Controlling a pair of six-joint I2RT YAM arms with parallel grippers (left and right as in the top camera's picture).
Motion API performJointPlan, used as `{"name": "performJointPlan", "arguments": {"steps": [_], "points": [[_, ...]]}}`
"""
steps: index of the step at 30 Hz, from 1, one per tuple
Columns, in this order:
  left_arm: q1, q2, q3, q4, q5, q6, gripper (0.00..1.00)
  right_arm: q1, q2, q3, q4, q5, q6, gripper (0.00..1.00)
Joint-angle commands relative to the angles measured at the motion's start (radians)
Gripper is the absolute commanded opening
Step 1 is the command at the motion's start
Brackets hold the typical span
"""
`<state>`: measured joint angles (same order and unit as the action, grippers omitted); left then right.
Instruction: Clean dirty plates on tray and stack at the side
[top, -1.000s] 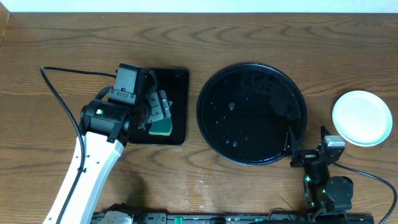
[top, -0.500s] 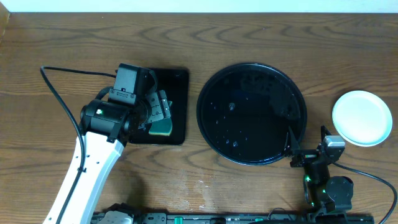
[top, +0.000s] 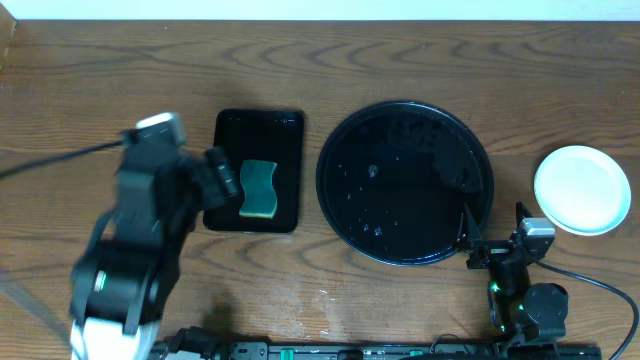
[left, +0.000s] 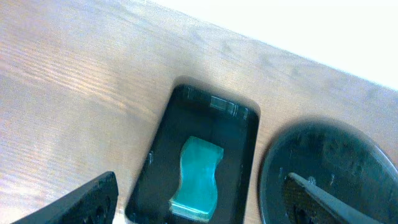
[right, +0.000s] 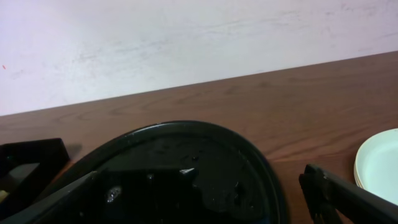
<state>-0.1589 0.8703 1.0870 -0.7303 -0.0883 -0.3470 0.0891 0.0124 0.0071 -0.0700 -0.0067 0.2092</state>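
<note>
The plates (top: 582, 189) sit stacked on the table at the far right, the top one pale mint-white; their edge also shows in the right wrist view (right: 380, 163). The round black tray (top: 405, 182) is wet and holds no plate; it also shows in the right wrist view (right: 186, 163) and the left wrist view (left: 329, 155). My left gripper (top: 218, 176) is open and empty, left of the small rectangular tray; its fingers frame the left wrist view (left: 202, 204). My right gripper (top: 478, 245) is open and empty at the round tray's near right rim (right: 202, 202).
A green-and-yellow sponge (top: 259, 188) lies on the small rectangular black tray (top: 285, 135), left of the round tray; both also show in the left wrist view, sponge (left: 199, 177) and tray (left: 161, 149). The left arm's cable trails off to the left.
My left gripper has risen and pulled back to the left off the rectangular tray. The sponge now lies uncovered. The right arm has not moved.
</note>
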Motion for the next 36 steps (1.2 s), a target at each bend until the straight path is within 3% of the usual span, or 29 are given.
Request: {"name": "performJointPlan", "arguments": {"steps": [1,9,20,29,36], "points": [[0.07,-0.141,-0.134,0.117,0.063,0.148,0.85,-0.006,-0.005,-0.002,-0.005,0.006,0.014,0.99],[0.154,-0.54,-0.489,0.379,0.078,0.209,0.85,-0.006,-0.005,-0.002,-0.005,0.006,0.014,0.99],[0.193,-0.866,-0.861,0.586,0.081,0.209,0.85,-0.006,-0.002,-0.002,-0.005,0.006,0.014,0.99],[0.193,-0.869,-1.078,0.798,0.082,0.211,0.85,-0.006,-0.001,-0.002,-0.005,0.006,0.014,0.99],[0.192,-0.869,-1.083,0.777,0.089,0.208,0.85,-0.006,-0.001,-0.002,-0.005,0.006,0.014,0.99]]}}
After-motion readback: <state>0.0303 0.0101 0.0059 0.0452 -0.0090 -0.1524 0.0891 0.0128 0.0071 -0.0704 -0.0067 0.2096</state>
